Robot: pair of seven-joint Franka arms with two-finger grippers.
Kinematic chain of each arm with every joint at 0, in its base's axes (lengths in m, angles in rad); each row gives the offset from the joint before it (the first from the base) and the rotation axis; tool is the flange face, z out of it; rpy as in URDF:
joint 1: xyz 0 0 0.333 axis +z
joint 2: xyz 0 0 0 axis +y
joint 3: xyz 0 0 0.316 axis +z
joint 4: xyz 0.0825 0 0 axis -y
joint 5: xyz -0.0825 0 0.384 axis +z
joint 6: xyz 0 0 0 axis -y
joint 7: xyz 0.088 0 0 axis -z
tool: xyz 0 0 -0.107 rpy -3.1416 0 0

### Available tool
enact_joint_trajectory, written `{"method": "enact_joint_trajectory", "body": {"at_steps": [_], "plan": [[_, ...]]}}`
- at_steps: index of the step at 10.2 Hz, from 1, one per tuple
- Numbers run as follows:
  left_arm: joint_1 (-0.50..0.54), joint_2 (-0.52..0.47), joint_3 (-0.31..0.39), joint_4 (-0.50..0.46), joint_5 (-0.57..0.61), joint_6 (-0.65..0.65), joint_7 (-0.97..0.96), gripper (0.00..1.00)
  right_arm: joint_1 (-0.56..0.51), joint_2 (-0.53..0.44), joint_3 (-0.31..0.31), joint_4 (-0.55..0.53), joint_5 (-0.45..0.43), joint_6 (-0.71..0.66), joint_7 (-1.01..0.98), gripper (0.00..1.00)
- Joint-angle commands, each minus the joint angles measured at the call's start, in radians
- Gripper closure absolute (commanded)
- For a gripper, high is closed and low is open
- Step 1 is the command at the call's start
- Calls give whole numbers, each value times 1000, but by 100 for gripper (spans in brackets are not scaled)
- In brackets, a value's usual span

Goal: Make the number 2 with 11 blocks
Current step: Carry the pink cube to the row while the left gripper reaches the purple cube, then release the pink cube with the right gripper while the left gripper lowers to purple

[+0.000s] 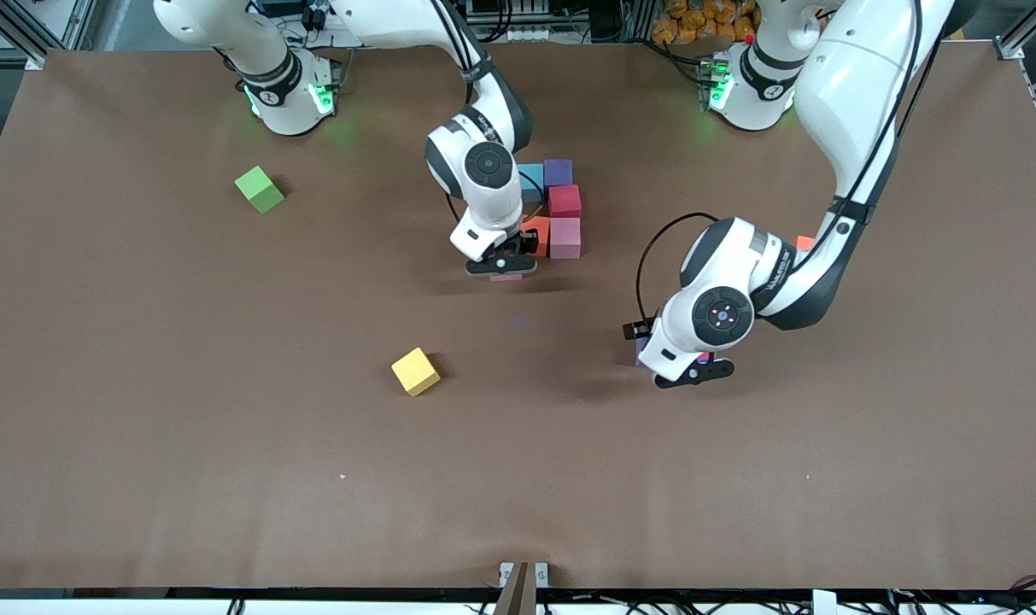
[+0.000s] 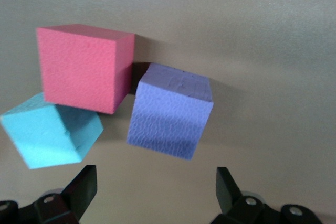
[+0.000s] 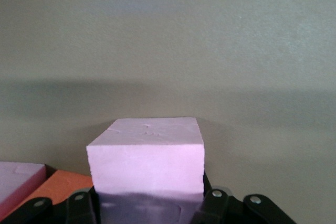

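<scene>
Starting from the right arm's end of the counter [image 1: 142, 427]: a green cube [image 1: 259, 189] sits well away from the block cluster [image 1: 556, 213], with a yellow cube [image 1: 415, 371] nearer the front camera than that cluster. The right gripper [image 1: 502, 266] is at the cluster's camera-side edge, jaws clamped on a pink block [image 3: 147, 169] right beside the orange one [image 3: 52, 190]. The cluster itself is only a partly built digit so far. Toward the left arm's end from the cluster, the left gripper [image 2: 155, 192] hangs with jaws spread wide, holding nothing, over a purple block [image 2: 170, 111], a red one [image 2: 84, 66] and a light blue one [image 2: 50, 135].
</scene>
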Motion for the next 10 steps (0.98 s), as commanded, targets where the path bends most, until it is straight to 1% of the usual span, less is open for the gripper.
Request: {"method": "enact_joint_trajectory", "body": {"at_steps": [1, 2, 3, 4, 7, 10], "plan": [[-5, 18, 0, 0, 34, 27, -23, 0, 13, -39, -9, -52, 15, 8, -20, 78], [-5, 21, 0, 0, 46, 28, -23, 0, 13, -39, -9, -49, 15, 8, -14, 71], [-4, 29, 0, 1, 49, 30, -23, 0, 14, -39, -10, -46, 15, 8, 0, 12], [-2, 29, -2, 3, 49, 42, -23, 0, 14, -39, -12, -40, 15, 7, 10, 0], [4, 49, 0, 4, 49, 77, -17, 0, 11, -48, -16, -12, 15, -2, 10, 0], [5, 63, 0, 9, 51, 100, -9, 0, 4, -112, -57, -12, 15, -18, 9, 0]]}}
